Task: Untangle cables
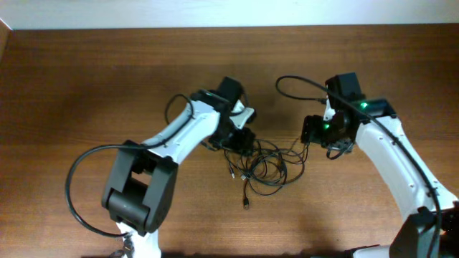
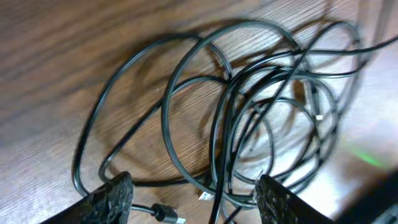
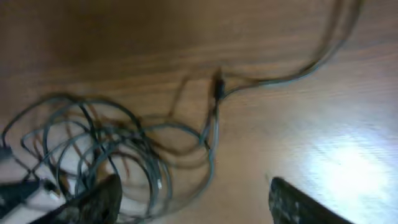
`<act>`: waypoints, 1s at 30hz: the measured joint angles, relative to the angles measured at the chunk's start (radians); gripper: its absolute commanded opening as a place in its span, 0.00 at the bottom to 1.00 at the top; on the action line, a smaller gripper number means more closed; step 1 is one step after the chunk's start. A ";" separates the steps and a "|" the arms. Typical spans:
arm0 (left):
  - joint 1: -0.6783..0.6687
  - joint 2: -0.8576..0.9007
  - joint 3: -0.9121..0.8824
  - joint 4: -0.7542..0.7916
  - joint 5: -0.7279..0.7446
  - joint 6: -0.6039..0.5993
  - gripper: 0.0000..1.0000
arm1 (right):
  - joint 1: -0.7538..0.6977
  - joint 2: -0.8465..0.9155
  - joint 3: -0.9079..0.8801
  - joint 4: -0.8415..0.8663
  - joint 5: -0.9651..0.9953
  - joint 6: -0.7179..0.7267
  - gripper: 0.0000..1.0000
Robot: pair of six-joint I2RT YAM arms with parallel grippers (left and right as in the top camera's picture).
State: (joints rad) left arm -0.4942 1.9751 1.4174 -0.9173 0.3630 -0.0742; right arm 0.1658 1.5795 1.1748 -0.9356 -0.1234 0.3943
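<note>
The cables (image 1: 262, 166) are seen lying as one tangled heap of loops on the desk (image 1: 107, 72), between the two arms. The left fingers (image 2: 113, 198) are spread wide over the heap's edge with nothing gripped, presumably so that a strand can be taken. The right fingers (image 3: 297, 200) are likewise held wide and empty near a trailing strand.

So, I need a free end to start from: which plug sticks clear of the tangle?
The plug on the lone strand trailing from the cables toward the robot; the other plugs lie close by them.
</note>
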 measured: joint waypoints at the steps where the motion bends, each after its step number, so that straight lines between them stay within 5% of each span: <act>1: -0.021 0.000 0.000 -0.006 -0.038 -0.019 0.64 | 0.000 0.001 -0.029 0.039 -0.011 0.015 0.70; 6: -0.088 0.000 0.000 -0.011 -0.169 -0.093 0.62 | 0.000 0.003 -0.159 0.230 -0.036 0.098 0.58; 11: -0.108 0.000 0.000 -0.015 -0.225 -0.138 0.46 | 0.000 0.004 -0.251 0.354 -0.045 0.132 0.41; 16: -0.109 0.000 -0.008 -0.019 -0.241 -0.157 0.00 | 0.000 0.004 -0.324 0.452 -0.049 0.187 0.32; 22: -0.109 0.000 -0.014 -0.070 -0.240 -0.150 0.00 | 0.000 0.004 -0.401 0.544 -0.052 0.213 0.07; 30: -0.109 -0.248 0.182 -0.104 -0.249 -0.103 0.00 | 0.000 0.004 -0.407 0.550 -0.052 0.212 0.04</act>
State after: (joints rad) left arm -0.6029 1.7271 1.5990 -1.0214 0.1143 -0.1776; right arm 0.1658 1.5833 0.7681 -0.3855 -0.1753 0.6064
